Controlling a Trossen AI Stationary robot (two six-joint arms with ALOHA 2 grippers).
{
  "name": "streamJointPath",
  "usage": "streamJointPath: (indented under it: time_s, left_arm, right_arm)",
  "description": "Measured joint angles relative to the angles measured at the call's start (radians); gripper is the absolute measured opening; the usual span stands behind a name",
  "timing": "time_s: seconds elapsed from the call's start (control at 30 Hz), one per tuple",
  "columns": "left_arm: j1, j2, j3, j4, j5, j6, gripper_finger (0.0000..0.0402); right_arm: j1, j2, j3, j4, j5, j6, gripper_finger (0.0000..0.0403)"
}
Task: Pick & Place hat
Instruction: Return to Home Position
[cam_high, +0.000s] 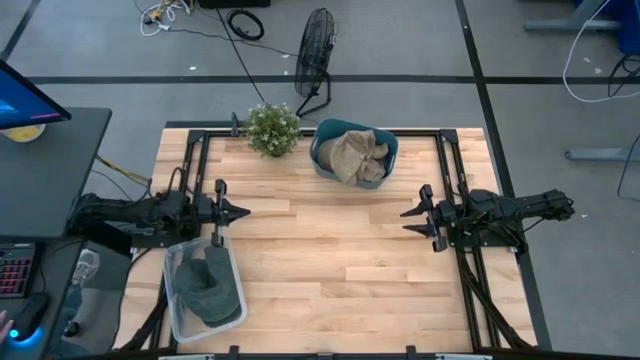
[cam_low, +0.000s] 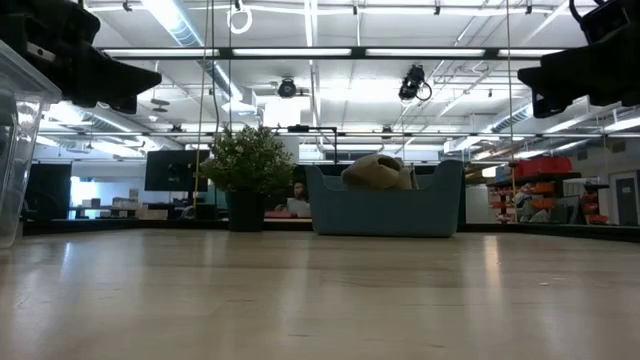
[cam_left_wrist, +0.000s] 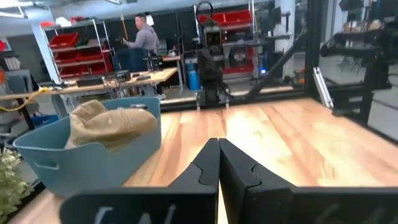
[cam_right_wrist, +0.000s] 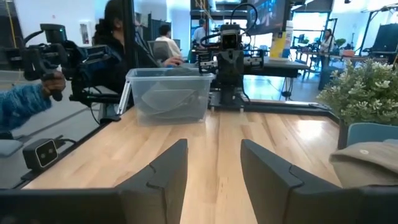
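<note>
Blue cap (cam_high: 208, 286) sits in transparent bin (cam_high: 171, 298), lower left, just below the pinched-closed left end effector (cam_high: 238, 212); right end effector (cam_high: 410, 222) is partly open.

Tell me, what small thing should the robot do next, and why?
Probably just close the right tool and settle at rest. The blue caps lie in the transparent bin, no cap lies loose on the table, and both tools are empty at the table's sides. The left tool is shut, while the right one stands open.
</note>
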Motion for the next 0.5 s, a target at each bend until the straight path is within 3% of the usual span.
streamJointPath:
  time_s: [0.13,0.5]
  left_arm:
    - [0.0,0.004,0.0,-0.066,0.002,-0.011,0.0003]
    - [0.0,0.044,-0.001,-0.06,0.014,-0.051,0.0003]
  right_arm:
    - [0.001,0.0,0.0,0.0,-0.033,0.003,0.0152]
    - [0.001,0.0,0.0,0.001,-0.04,0.039,0.0152]
